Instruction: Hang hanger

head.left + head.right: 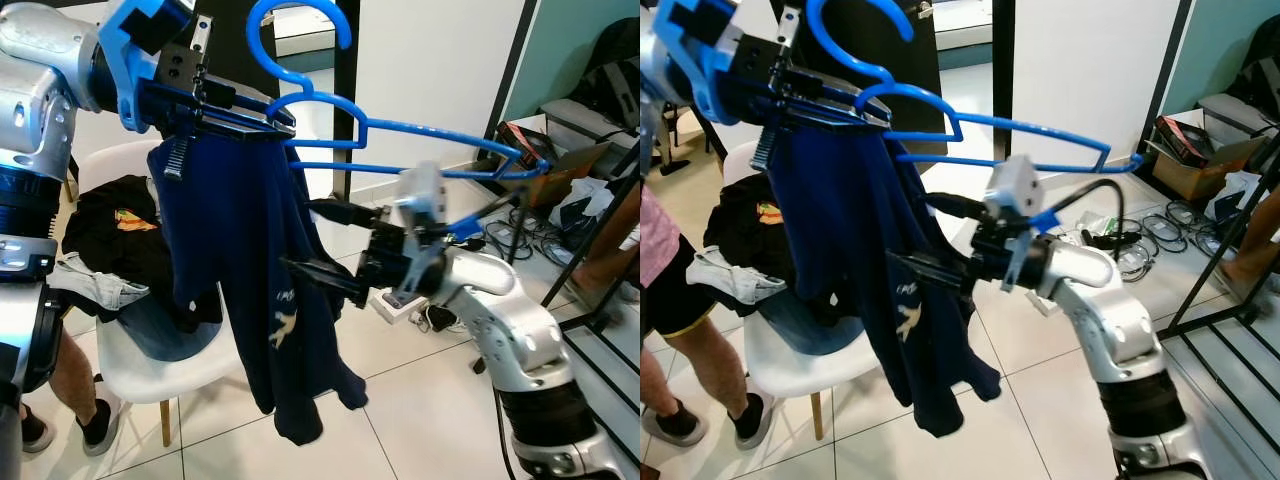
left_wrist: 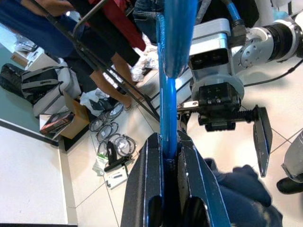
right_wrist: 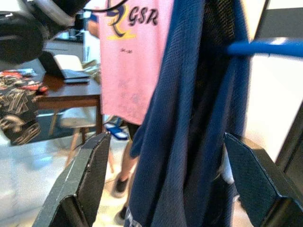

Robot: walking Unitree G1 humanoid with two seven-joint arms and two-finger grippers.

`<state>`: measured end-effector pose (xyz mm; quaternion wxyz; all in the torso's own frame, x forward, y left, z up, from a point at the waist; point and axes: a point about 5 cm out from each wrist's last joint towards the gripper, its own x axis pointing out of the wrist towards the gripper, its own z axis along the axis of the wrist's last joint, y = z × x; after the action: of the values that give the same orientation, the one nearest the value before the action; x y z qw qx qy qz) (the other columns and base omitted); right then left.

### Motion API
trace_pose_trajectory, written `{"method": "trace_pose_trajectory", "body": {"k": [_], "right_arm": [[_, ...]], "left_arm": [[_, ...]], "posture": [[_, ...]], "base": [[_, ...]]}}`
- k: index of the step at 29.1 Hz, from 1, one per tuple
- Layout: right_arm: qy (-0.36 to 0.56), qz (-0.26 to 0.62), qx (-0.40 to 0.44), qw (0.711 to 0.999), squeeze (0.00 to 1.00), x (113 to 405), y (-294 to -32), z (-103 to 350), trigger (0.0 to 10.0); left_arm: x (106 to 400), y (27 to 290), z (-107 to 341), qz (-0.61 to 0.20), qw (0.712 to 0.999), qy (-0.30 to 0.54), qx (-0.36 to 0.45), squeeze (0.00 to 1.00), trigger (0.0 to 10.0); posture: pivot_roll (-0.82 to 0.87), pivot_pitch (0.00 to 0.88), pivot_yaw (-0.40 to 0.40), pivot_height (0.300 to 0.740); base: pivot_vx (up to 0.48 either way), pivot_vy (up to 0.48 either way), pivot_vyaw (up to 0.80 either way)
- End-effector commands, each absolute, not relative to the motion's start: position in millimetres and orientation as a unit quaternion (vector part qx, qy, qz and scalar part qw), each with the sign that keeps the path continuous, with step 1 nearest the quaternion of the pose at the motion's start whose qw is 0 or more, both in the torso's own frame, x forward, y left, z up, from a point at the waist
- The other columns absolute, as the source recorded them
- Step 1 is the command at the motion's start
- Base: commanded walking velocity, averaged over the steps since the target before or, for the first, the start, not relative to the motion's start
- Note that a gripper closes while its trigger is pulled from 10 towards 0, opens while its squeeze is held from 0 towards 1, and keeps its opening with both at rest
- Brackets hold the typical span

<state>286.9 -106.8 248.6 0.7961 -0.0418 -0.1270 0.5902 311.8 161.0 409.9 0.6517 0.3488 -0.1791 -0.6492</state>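
A blue plastic hanger [image 1: 400, 130] is held high and roughly level, its hook [image 1: 300, 40] pointing up. My left gripper [image 1: 275, 122] is shut on the hanger's near end, and the blue bar [image 2: 168, 104] runs out from between its fingers [image 2: 149, 184]. A navy blue garment [image 1: 240, 260] droops from that same end. My right gripper [image 1: 300, 235] is open at mid height against the garment, one finger [image 3: 85, 179] on each side of the cloth [image 3: 189, 118].
A white chair [image 1: 150, 375] piled with dark clothes and jeans stands behind the garment. A person in a pink shirt [image 3: 132, 56] stands at the left, one leg [image 1: 75, 385] by the chair. At the right are a black rack [image 1: 600, 250], boxes [image 1: 520, 150] and cables.
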Motion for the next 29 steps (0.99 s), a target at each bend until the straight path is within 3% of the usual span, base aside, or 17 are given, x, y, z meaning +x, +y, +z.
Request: {"method": "trace_pose_trajectory", "body": {"k": [1,13,17,25,29], "right_arm": [[-0.128,0.592,-0.044,0.794,0.0,283.7,-115.3,250.5,10.0],[-0.121,0.582,-0.046,0.803,0.0,290.3,-101.3,244.3,10.0],[-0.11,0.615,-0.049,0.78,0.0,283.2,-87.4,238.3,10.0],[-0.111,0.619,-0.049,0.776,0.0,281.4,-89.8,239.6,10.0],[-0.121,0.599,-0.045,0.79,0.0,285.2,-101.1,244.1,10.0]], "left_arm": [[306.4,168.4,420.0,-0.649,0.641,-0.188,0.364,0.0,10.0],[298.0,159.1,428.0,-0.665,0.622,-0.212,0.354,0.0,10.0],[296.1,156.8,432.4,-0.666,0.617,-0.22,0.357,0.0,10.0],[297.2,156.9,432.4,-0.665,0.618,-0.221,0.358,0.0,10.0],[298.6,158.0,431.9,-0.663,0.621,-0.22,0.356,0.0,10.0]], "posture": [[0.04,0.0,0.075,0.74],[0.05,0.0,0.075,0.74],[0.05,0.0,0.076,0.74],[0.05,0.0,0.078,0.74],[0.05,0.0,0.079,0.74]], "base": [[0.0,0.0,0.0],[0.0,0.0,0.0],[0.0,0.0,0.0],[0.0,0.0,0.0],[0.0,0.0,0.0]]}}
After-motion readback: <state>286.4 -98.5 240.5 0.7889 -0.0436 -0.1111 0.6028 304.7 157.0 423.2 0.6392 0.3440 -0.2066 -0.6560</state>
